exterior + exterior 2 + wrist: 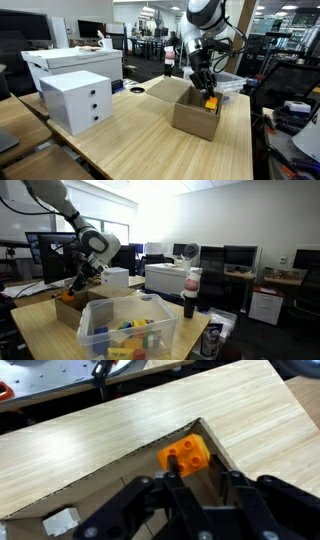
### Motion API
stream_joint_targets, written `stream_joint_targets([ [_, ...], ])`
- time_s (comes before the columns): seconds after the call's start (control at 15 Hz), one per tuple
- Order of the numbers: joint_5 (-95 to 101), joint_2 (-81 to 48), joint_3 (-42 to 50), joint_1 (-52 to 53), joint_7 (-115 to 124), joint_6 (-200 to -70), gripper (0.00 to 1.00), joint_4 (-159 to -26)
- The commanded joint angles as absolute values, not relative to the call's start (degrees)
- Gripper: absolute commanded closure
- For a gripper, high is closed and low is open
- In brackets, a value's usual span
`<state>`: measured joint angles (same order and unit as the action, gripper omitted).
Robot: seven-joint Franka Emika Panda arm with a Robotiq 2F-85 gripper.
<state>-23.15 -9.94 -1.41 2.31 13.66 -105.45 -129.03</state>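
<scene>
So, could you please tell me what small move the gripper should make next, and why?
Probably lift the block up out of the box. The gripper seems shut on the orange block, which is just inside the corner of the open cardboard box, so letting go would only drop it back in.

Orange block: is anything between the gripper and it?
Nothing visible. In the wrist view the orange block lies in the corner of the cardboard box, right at the tips of the shut gripper; the box walls flank it, not block it.
</scene>
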Motion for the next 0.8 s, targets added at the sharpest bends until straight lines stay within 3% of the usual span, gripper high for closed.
stream_joint_targets([
  [0.0, -22.0, -4.6, -0.3, 1.7, 16.7, -104.9, 0.89, -131.2],
  [0.73, -14.2, 4.9, 3.7, -2.1, 23.8, -108.1, 0.89, -131.4],
])
